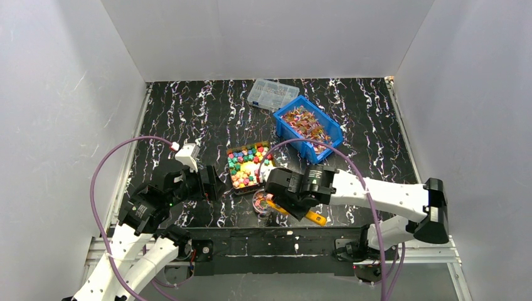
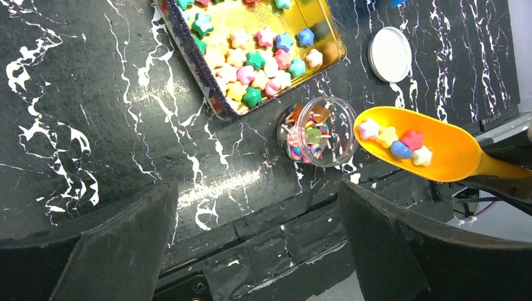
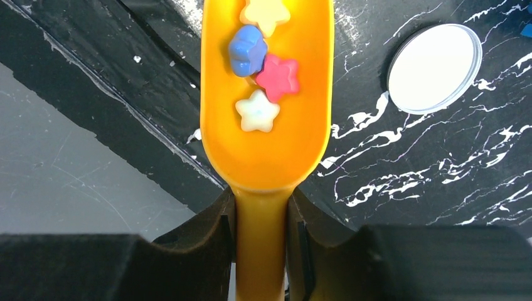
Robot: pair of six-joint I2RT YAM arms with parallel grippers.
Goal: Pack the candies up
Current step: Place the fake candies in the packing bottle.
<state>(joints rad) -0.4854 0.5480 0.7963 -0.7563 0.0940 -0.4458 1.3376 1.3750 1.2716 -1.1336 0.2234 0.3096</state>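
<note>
Star-shaped candies in green, pink, blue and yellow lie in a gold tray, whose rim also shows in the left wrist view. A small clear jar holds a few candies; it stands just in front of the tray. My right gripper is shut on the handle of a yellow scoop. The scoop carries several star candies and hovers just right of the jar. My left gripper is open and empty, over the table's near edge left of the jar.
A blue bin of shiny wrapped candies stands behind the tray. A clear compartment box lies behind the bin. The jar's white lid lies flat on the table beyond the scoop. White walls close in three sides.
</note>
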